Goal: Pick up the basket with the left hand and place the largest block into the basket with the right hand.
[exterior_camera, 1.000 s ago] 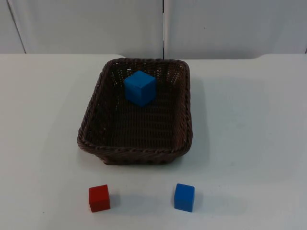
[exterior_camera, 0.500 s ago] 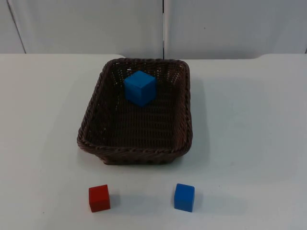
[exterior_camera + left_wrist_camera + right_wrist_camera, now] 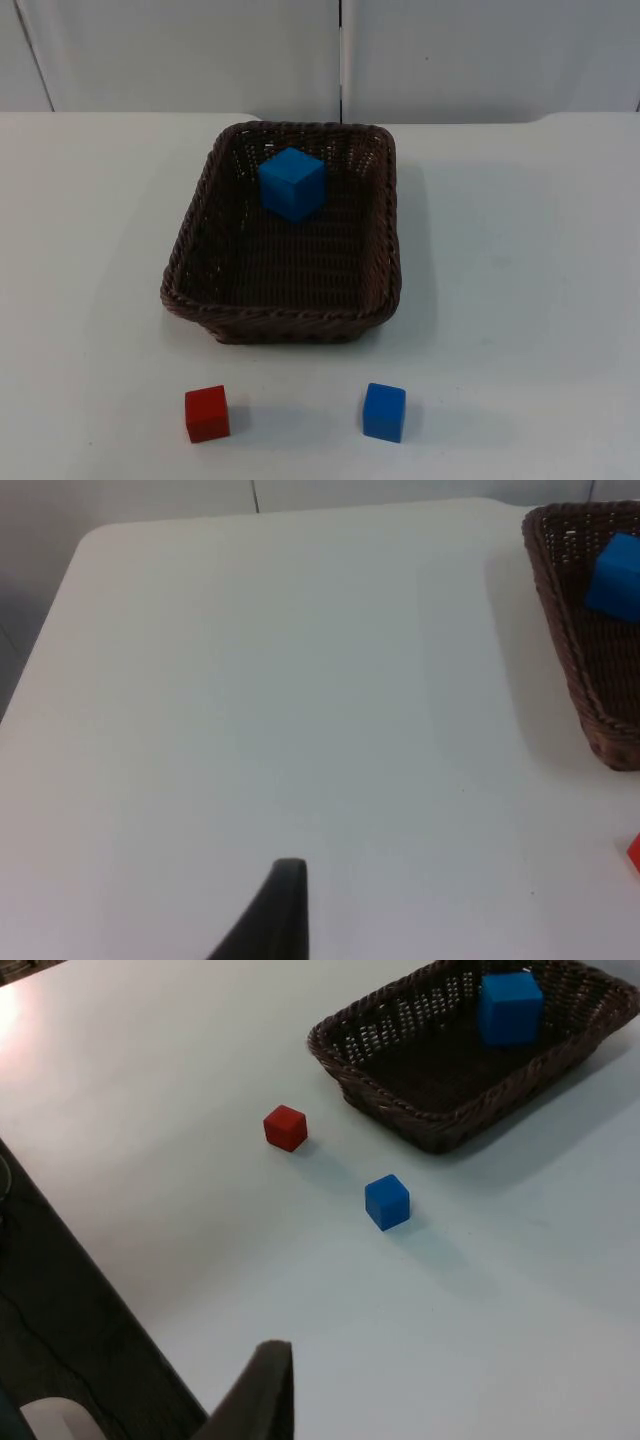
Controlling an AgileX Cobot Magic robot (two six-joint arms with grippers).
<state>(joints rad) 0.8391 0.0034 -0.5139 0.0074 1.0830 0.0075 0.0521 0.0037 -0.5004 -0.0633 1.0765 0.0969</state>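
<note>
1. Nothing has moved since the earlier top views: the basket (image 3: 283, 235), the large blue block (image 3: 293, 183) inside it and the two small cubes lie exactly as before.
2. The large blue block sits in the basket's far end, close to the back wall; the basket rests flat on the white surface (image 3: 520, 260), not lifted.
3. A small red block (image 3: 207, 413) and a small blue block (image 3: 384, 411) lie on the surface in front of the basket, well apart from each other.
4. The left gripper (image 3: 275, 910) hovers over bare surface beside the basket; the right gripper (image 3: 262, 1392) hangs back near the surface's edge. Whether either pair of fingers is open or closed cannot be told.
5. Risk: the task looks finished, so a late grab at the rim could tip the basket and spill the block.
</note>
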